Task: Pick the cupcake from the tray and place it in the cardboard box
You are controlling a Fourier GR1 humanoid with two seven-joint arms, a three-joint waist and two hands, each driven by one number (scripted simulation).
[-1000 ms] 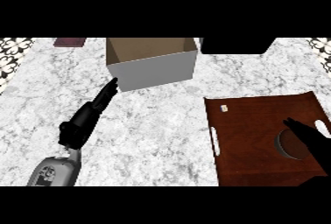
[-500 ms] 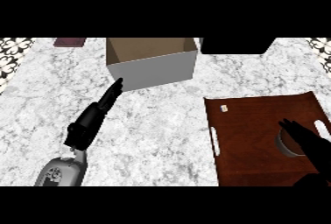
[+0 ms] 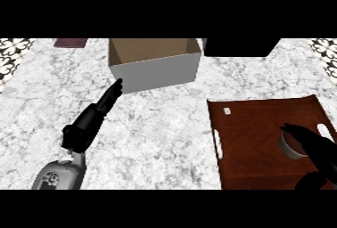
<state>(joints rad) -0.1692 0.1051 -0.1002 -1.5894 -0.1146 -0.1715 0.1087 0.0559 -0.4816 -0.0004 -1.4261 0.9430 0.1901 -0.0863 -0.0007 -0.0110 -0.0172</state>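
- Tray (image 3: 263, 147) is dark brown and lies flat on the marble counter (image 3: 158, 133). It has slot handles on its two short sides.
- Cupcake (image 3: 290, 147) sits on the tray, near the tray's right handle. Only a pale round bit of it shows, because the hand covers most of it.
- Right hand (image 3: 314, 149) is black and lies over the tray, on top of the cupcake. Its fingers (image 3: 296, 131) point to the left and up across the tray and look mostly straight. It is hard to tell if they bend around the cupcake or just touch it.
- A small white tag (image 3: 228, 111) lies on the tray, near its far left corner.
- Cardboard box (image 3: 154, 67) stands on the counter, well apart from the tray, up and to the left of it. The box is open at the top. It is brown inside and its front wall looks white.
- Left hand (image 3: 99, 111) is well to the left of the tray. Its fingers are straight and held together, and they point at the box's near left corner. The fingertips are just beside the box. It holds nothing.
- A black block (image 3: 238, 46) stands past the tray's far edge, just right of the box.
- A dark red thing (image 3: 70, 42) lies far off to the left of the tray, at the back edge of the counter.
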